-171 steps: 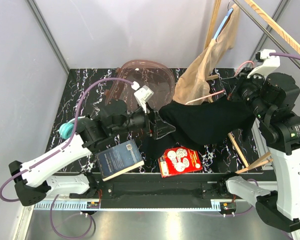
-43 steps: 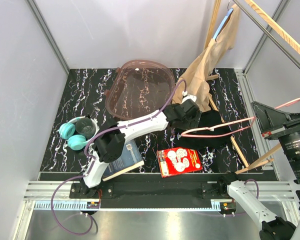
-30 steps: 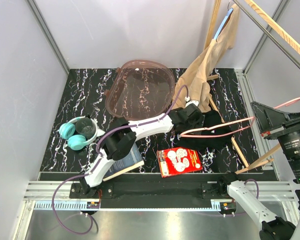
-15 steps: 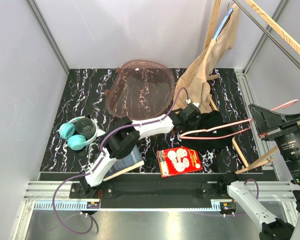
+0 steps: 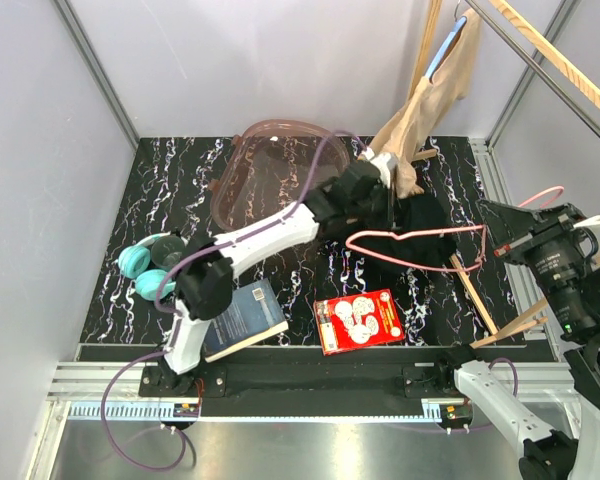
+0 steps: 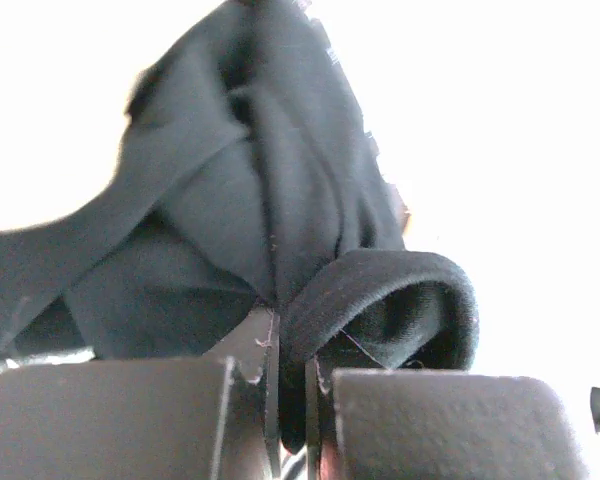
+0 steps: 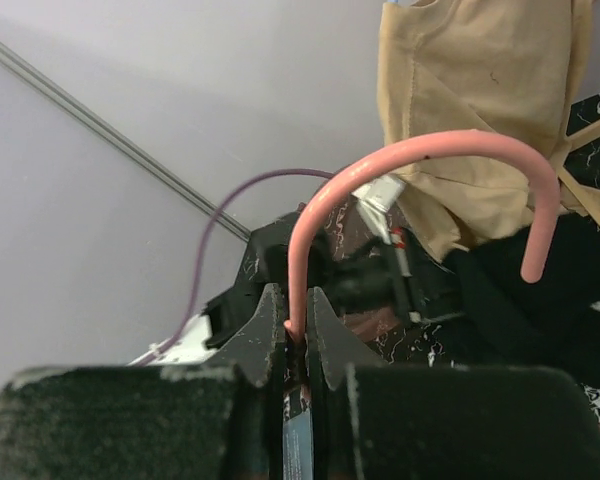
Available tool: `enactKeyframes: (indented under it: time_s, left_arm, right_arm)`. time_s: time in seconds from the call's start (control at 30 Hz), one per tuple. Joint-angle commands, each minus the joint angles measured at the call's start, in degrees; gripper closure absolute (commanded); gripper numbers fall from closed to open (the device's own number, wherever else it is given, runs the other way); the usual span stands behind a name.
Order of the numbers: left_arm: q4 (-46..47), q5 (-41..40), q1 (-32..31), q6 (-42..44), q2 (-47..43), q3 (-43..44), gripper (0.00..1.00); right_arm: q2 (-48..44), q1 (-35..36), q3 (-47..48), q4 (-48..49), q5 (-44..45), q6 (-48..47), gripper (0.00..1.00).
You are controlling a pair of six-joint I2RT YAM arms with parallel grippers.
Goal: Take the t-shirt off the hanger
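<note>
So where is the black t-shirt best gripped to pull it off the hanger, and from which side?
Probably grip the t-shirt at its thick rolled edge, as the left end effector does, from the left: it forms a firm ridge, and the right end effector holds the hanger hook opposite.

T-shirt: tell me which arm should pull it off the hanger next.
Left. The left tool is shut on a fold of the black t-shirt, ready to drag it away; the right tool is shut on the pink hanger hook and should probably just steady it.
</note>
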Motion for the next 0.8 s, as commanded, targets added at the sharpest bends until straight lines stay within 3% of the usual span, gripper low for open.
enactKeyframes:
  time_s: [0.0,0.33,0.57,0.77]
  left_arm:
    - [11.2,3.8,1.4,-1.7,-9.8,3.8,1.00]
    - [8.8,2.6,5.8,3.3,-23.3,0.6,1.00]
    - [4.5,6.6,14.9,7.7,-34.5,-6.5,1.00]
    - [2.5,12.4,25.9,10.6,-37.2,-9.2,1.00]
  right_arm:
    - [2.0,0.1,1.7,1.6,3.6,-0.9,1.00]
    - [2.4,0.0,1.4,4.8,5.9,-5.1,1.00]
    - [2.4,-0.1,1.3,8.7,5.8,-5.2,1.00]
    - [3.6,0.1,2.1,9.8,6.4,-6.4,1.00]
